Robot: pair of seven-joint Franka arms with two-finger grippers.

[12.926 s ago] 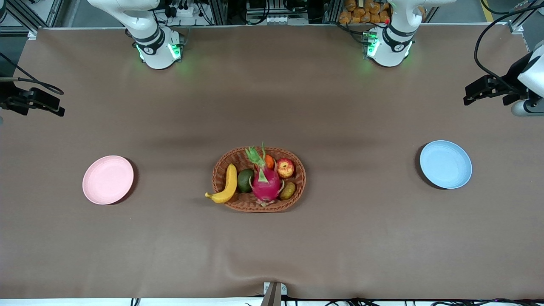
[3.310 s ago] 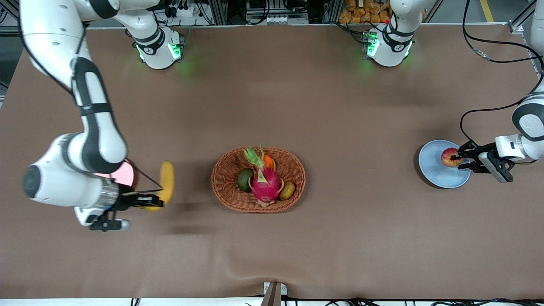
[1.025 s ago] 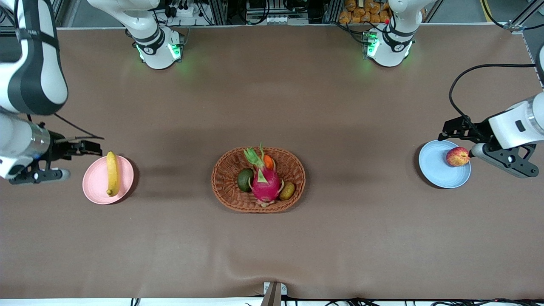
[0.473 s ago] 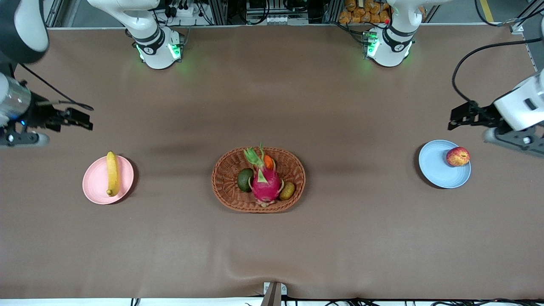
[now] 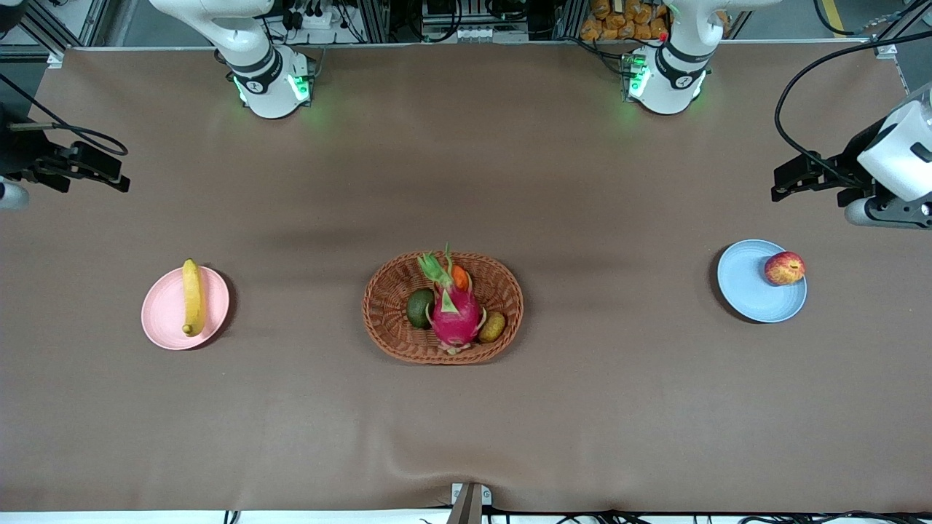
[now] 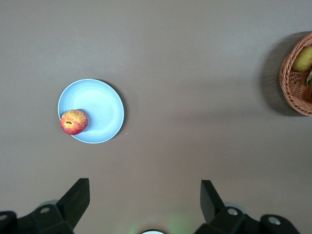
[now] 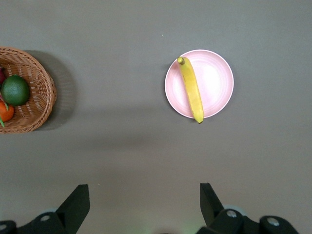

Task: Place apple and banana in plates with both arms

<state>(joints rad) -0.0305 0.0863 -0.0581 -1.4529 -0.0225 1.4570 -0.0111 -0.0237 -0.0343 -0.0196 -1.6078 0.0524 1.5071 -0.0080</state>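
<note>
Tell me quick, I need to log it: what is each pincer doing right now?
Left pincer: open, holding nothing, up over the table near the blue plate.
Right pincer: open, holding nothing, near the pink plate.

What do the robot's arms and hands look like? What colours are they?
Both arms are white and rounded, with black and grey bands at the joints. Green lights glow on their bases at the table's edge. A black cable loops to the left arm, and another runs to the right arm's black end. The left hand and the right hand are black, each with two flat, blocky fingers.
</note>
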